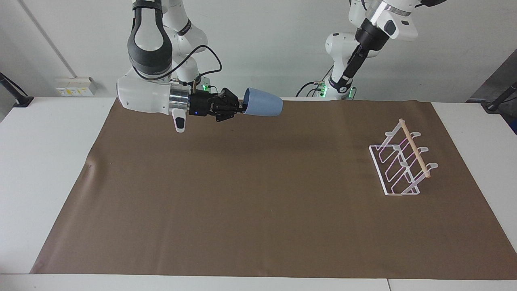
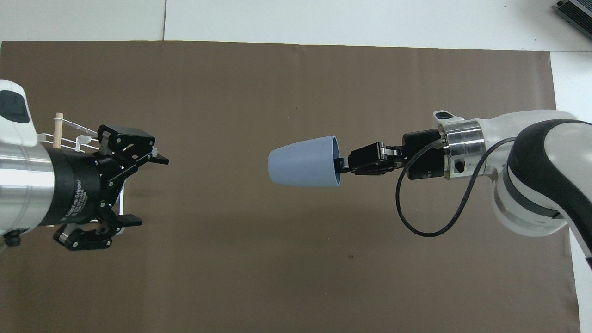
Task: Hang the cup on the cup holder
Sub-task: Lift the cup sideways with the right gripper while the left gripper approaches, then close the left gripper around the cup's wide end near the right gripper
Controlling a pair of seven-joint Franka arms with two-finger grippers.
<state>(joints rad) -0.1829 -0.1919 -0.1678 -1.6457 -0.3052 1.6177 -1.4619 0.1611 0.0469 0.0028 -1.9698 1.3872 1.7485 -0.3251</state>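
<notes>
The light-blue cup (image 1: 262, 106) (image 2: 303, 161) hangs on its side in the air over the brown mat, base pointing toward the left arm's end. My right gripper (image 1: 243, 108) (image 2: 342, 165) is shut on its rim, one finger inside the mouth. The white wire cup holder (image 1: 404, 159) with its wooden rod stands on the mat at the left arm's end. In the overhead view only a corner of the cup holder (image 2: 58, 132) shows past the left hand. My left gripper (image 1: 346, 74) (image 2: 148, 190) is raised high and open, holding nothing, fingers pointing mostly down.
The brown mat (image 1: 258, 210) covers most of the white table (image 1: 44, 169). A black cable (image 2: 430, 217) loops below the right wrist. A dark device (image 2: 576, 11) lies at the table's corner farthest from the robots.
</notes>
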